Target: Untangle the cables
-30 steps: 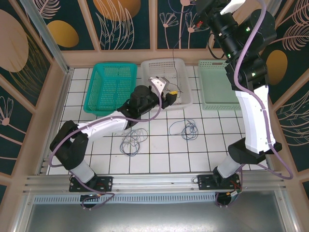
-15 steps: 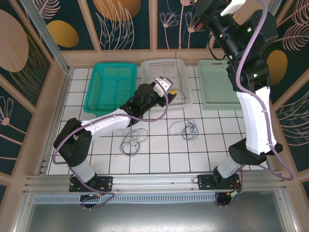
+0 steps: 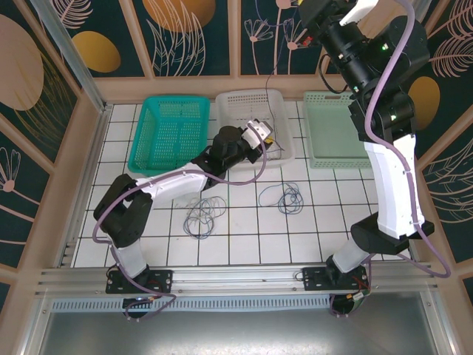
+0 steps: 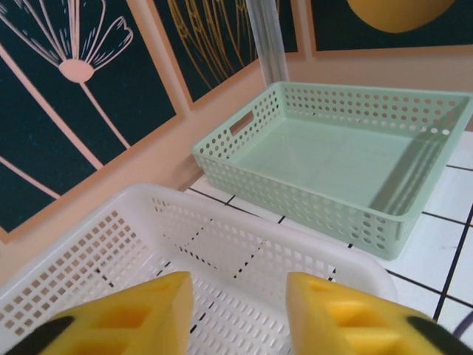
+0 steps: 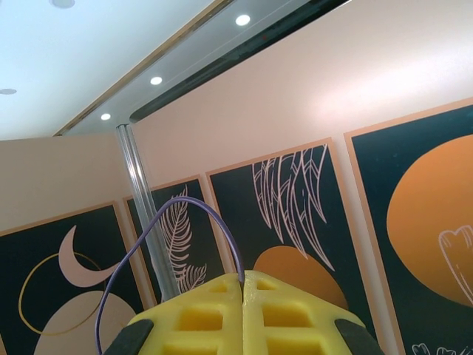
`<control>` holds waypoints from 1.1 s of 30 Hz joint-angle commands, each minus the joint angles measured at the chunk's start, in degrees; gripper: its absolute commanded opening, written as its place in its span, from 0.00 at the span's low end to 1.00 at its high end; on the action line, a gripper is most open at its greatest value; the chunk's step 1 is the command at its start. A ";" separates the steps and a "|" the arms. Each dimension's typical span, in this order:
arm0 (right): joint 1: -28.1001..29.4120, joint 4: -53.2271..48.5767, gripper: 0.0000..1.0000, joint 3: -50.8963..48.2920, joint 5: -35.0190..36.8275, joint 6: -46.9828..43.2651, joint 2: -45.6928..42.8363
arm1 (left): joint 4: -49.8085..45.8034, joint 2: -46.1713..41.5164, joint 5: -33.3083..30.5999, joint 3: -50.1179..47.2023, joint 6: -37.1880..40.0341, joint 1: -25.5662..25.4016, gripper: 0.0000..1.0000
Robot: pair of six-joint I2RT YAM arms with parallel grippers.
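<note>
The left gripper (image 3: 260, 134) has reached farther over the white basket (image 3: 230, 99) than a second ago. Its jaws are narrower but apart, with nothing between them. The right gripper (image 3: 305, 38), raised high, is clamped on a thin purple cable (image 3: 270, 95) that runs lengthwise from it down into that basket. More cables lie in loose loops (image 3: 204, 216) on the tiles.
</note>
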 commanded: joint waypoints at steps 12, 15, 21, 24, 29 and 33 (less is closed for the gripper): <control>-5.83 1.46 0.00 -0.19 -2.15 3.10 -0.90 | 4.57 0.64 6.19 -5.80 -29.55 3.49 0.15; -7.31 1.41 0.00 0.86 -2.09 3.85 -0.28 | 6.27 1.03 8.44 -7.44 -35.37 3.76 0.15; -10.41 1.31 0.00 0.50 -3.19 6.24 -0.17 | 18.60 1.60 13.73 -13.54 -51.23 4.97 0.12; -12.14 1.40 0.00 0.29 -3.68 7.34 -0.46 | 26.48 2.54 15.23 -17.00 -60.61 6.82 0.10; -14.83 1.10 0.00 0.21 -4.10 8.05 -1.20 | 28.19 3.46 15.46 -17.64 -63.99 8.65 0.10; -16.97 1.15 0.00 -1.85 -4.25 8.57 -2.06 | 27.09 2.41 14.70 -16.60 -63.52 8.89 0.10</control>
